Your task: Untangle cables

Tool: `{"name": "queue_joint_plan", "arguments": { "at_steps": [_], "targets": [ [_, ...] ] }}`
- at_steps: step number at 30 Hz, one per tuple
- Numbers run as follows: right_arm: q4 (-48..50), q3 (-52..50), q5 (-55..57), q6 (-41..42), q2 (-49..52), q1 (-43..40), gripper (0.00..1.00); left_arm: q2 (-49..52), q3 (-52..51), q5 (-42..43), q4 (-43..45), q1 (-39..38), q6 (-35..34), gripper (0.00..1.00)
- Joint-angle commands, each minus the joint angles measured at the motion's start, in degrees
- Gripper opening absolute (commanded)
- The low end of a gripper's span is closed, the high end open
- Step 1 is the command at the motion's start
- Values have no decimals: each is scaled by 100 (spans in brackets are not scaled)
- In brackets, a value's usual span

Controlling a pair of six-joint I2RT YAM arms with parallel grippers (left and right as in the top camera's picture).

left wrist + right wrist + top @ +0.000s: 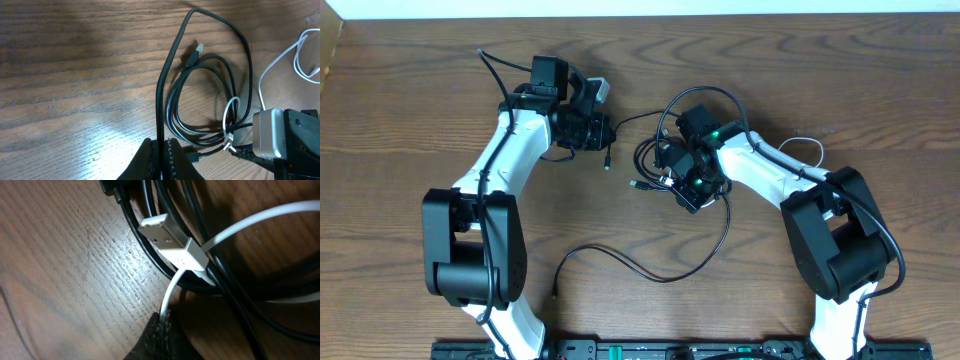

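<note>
Wood counter [75,75]: left gripper [161,150] clamps black cable [160,110], right gripper [161,327] white cable [192,257]; separating probably needs pulls toward nine and three o'clock.

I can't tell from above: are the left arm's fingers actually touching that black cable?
Touching. The left wrist view shows the black cable running straight down between the left fingers, pinched with no gap.

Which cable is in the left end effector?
The black cable, running straight into the left end effector; the white cable goes to the right end effector.
</note>
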Motion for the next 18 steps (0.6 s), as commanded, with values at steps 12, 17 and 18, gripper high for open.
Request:
{"name": "queue_joint_plan", "arguments": {
  "at_steps": [12, 17, 18],
  "targets": [
    [-201, 929, -155, 1217, -2321, -164, 1, -96, 83, 96, -20, -28, -24, 8],
    [-505, 1333, 15, 1263, -2992, -509, 1, -96, 68, 96, -26, -28, -24, 8],
    [-544, 1397, 20, 1250, -3088, -619, 1, -96, 55, 96, -24, -31, -24, 8]
  ]
}}
